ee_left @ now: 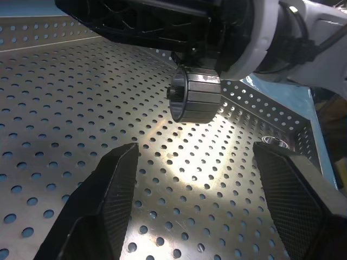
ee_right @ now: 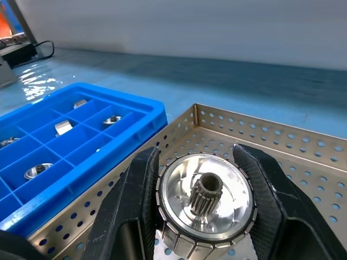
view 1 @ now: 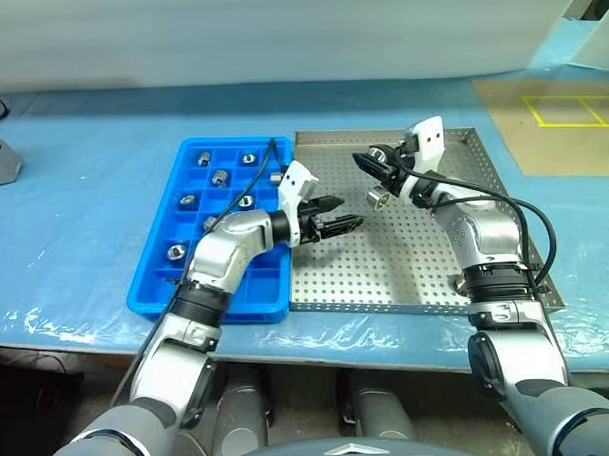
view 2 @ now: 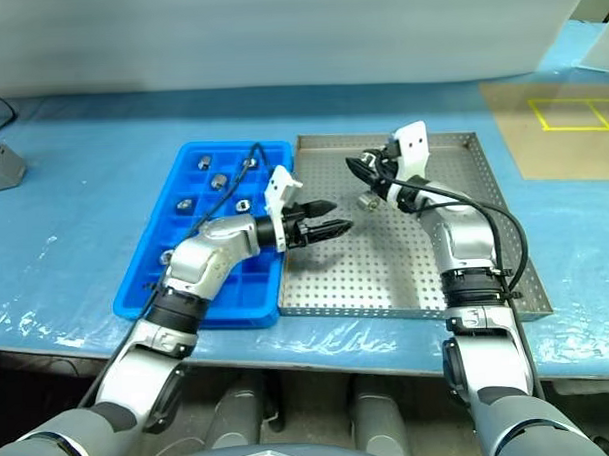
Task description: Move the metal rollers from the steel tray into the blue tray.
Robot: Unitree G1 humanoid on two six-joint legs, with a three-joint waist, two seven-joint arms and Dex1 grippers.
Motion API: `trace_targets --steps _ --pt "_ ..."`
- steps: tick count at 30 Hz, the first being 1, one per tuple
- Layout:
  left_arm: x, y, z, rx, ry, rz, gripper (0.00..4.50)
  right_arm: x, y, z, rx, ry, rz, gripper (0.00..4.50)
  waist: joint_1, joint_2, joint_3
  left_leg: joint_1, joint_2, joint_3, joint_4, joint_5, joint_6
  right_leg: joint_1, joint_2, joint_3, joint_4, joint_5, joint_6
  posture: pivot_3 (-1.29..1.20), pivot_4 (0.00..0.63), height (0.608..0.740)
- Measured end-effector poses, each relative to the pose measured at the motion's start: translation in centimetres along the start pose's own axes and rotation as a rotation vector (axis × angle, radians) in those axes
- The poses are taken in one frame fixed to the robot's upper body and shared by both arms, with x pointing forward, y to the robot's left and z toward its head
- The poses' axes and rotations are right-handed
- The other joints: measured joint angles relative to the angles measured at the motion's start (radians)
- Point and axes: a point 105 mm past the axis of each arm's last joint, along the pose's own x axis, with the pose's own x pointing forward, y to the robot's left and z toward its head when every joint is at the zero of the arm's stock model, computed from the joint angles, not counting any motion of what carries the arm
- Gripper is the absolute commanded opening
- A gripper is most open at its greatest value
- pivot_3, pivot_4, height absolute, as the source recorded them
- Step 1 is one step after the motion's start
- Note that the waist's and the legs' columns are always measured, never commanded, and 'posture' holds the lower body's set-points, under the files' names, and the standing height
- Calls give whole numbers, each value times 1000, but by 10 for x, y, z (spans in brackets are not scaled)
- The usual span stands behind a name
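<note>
Head-camera views first, nearest things: left gripper (view 1: 346, 225) level over the steel tray (view 1: 386, 275), fingers (ee_left: 105, 200) spread wide and empty, pointing across toward the right arm. Beyond it, right gripper (view 1: 372, 163) lifted above the tray's far half, clamped tight on a roller (ee_right: 206, 203); seen from the right wrist, both fingers (ee_right: 130, 200) pressed on its ribbed rim, toothed hub facing the camera. Seen from the left wrist, the same held roller hanging just ahead, between the open fingers' line but not yet inside them. One more roller (view 1: 376, 196) lying loose on the perforated floor under the right forearm. Farther left, blue tray (view 1: 152, 293) touching the steel tray's side, several rollers (view 1: 219, 177) already sitting in separate compartments.

Looks like a hand-over in mid-air. Best done by bringing the open left gripper squarely around the ribbed rim, closing firmly before loosening the right. Risk: smooth round metal slipping and dropping back onto the tray.
</note>
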Motion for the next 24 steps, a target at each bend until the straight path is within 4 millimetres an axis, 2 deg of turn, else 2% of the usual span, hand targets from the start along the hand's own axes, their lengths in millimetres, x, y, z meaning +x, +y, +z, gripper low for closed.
trace_targets --steps 5,14,24 --pt "17 -14 2 -9 -14 -58 3554 4 10 4 6 -19 28 1738 2 0 0 -6 0 0 1 1 2 -6 0 0 1 0 0 -181 150 740" --pt "12 -6 12 28 -41 -22 3554 2 12 -8 11 13 32 1738 1 0 0 -6 0 0 1 1 3 -6 0 0 1 0 0 -183 150 740" --pt "20 -11 6 9 -33 -39 3554 3 14 -8 10 14 38 1738 1 0 0 -6 0 0 2 1 3 -6 0 0 1 0 0 -191 150 740"
